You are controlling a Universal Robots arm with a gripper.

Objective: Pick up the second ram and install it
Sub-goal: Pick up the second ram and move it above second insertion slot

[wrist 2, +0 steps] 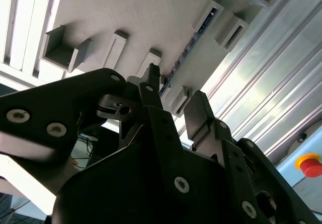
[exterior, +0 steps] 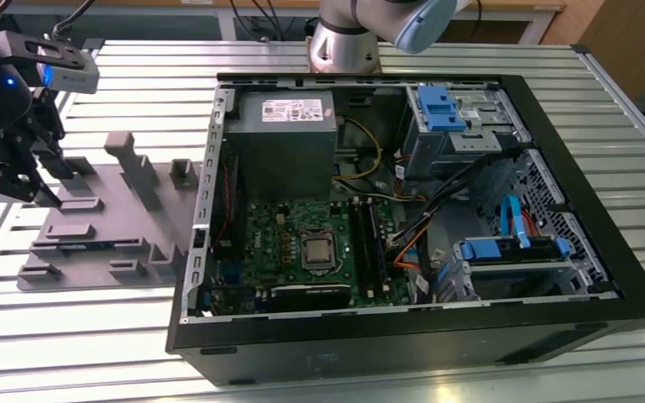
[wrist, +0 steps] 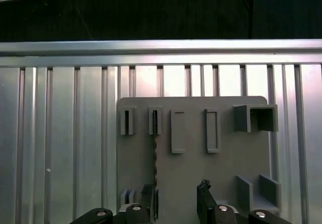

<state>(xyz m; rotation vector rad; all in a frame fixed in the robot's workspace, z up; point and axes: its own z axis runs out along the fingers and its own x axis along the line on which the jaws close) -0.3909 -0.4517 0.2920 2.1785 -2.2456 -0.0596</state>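
one empty claw [wrist: 176, 204] hovers over the grey tray [wrist: 226, 163], fingers [wrist: 204, 204] spread apart, gripping nothing; the second ram [wrist: 155, 156] stands on edge in its tray slot, just beside one finger.

The table [exterior: 87, 336] is ribbed, shiny bare metal; the fixture plate [exterior: 110, 214] on it is matt grey plastic; the gripper [wrist: 176, 189] is matt black, the computer case [exterior: 412, 344] smooth black.

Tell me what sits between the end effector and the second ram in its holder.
Nothing: in the first wrist view only bare grey holder plate separates the open end effector from the second ram.
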